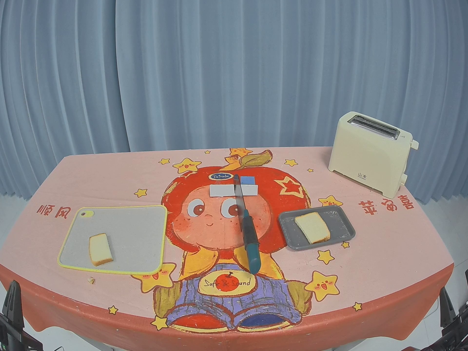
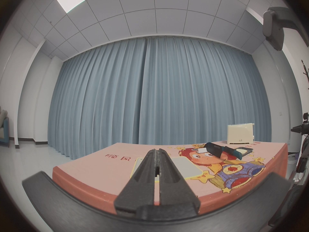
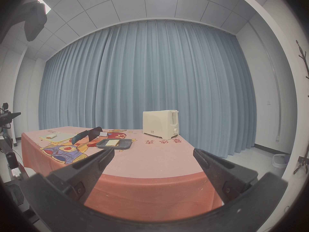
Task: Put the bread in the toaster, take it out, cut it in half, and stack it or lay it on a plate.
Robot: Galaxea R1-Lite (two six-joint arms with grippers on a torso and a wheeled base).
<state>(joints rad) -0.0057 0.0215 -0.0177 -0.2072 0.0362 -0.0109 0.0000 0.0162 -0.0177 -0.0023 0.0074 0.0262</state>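
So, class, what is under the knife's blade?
A white block lies crosswise under the knife, showing on both sides of the blade, with a blue piece beside it. The blade covers the block's middle.

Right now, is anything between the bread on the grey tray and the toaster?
Nothing visible. The bread lies on the tray, the toaster stands behind it to the right, only tablecloth between.

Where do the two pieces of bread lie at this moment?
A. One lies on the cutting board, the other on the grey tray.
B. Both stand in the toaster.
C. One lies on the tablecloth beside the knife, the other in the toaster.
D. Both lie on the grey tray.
A: the left bread piece lies on the cutting board, and the right bread piece lies on the grey tray.
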